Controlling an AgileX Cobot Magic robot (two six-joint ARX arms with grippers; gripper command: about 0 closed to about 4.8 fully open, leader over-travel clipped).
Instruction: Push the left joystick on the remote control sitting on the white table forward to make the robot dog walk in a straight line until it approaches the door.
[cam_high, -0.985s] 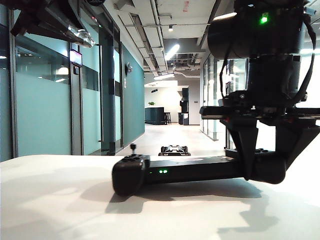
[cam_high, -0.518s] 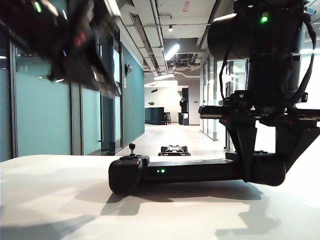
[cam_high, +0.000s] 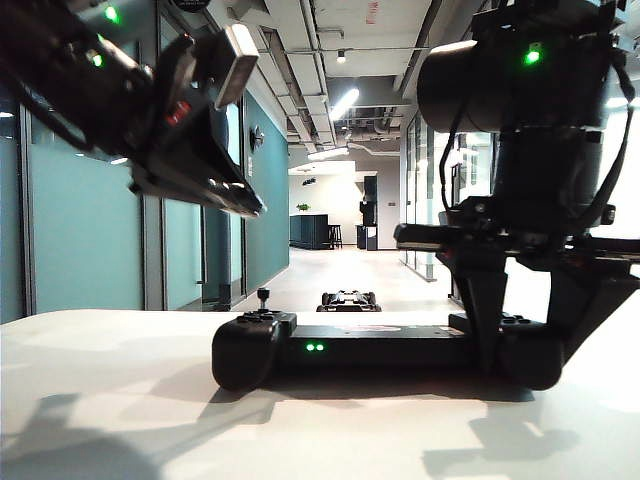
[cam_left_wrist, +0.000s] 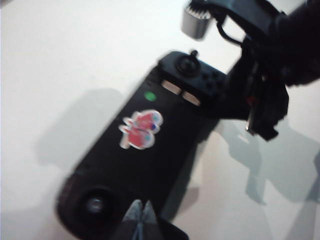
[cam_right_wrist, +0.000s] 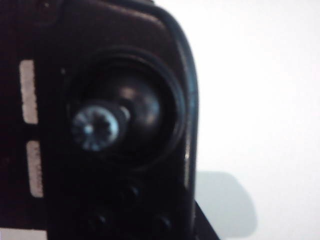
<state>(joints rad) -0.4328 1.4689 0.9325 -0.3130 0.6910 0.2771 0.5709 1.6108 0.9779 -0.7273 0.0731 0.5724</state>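
**Left end effector poised above the left joystick; right end effector bracing the remote control**

The left end effector (cam_high: 225, 195), fingertips pressed together in the left wrist view and carrying nothing, hangs in the air at roughly 11 o'clock from the left joystick (cam_high: 264, 296), clear of it. The right end effector (cam_high: 520, 330) stands on the far right of the exterior view, one finger on each side of the right-hand end of the remote control (cam_high: 370, 350), holding it against the white desk (cam_high: 120, 400). The remote control lies flat across the middle of the desk, green lights facing the camera; the left joystick rises upright from its left-hand end. The robot dog (cam_high: 349, 299) sits on the corridor floor beyond the desk, at about 12 o'clock from the controller's middle, well short of the corridor's far end. Which door is meant cannot be told.

Judged step: approach to the stick, which does not yet look deflected. The next move calls for lowering the closed fingertips just behind the knob, then pushing it away toward the corridor, straight and without sideways drift, while the right end effector keeps the body from sliding.
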